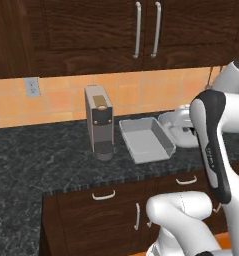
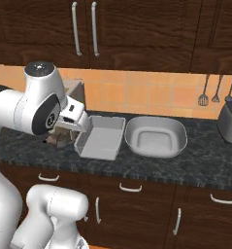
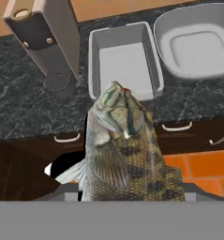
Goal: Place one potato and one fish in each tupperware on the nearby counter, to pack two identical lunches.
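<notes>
Scaly green-brown fish (image 3: pixel 125 150) is clamped in our gripper (image 3: pixel 127 194), head pointing at the counter (image 3: pixel 24 108) edge, where the empty square box (image 3: pixel 124 61) sits beside the empty round-cornered dish (image 3: pixel 195 40). We should carry it level over the box's middle, clear the near wall, then let go low.

Scaly fish (image 3: pixel 125 150) held aloft, two empty tupperware (image 3: pixel 124 61) on counter (image 3: pixel 19 108)

Fish (image 3: pixel 125 150) tail end cut off at bottom of hand view, finger tips hidden behind it. Arm covers part of round dish (image 1: pixel 172 121) in left base view; toaster (image 2: pixel 230 121) cut by right edge
</notes>
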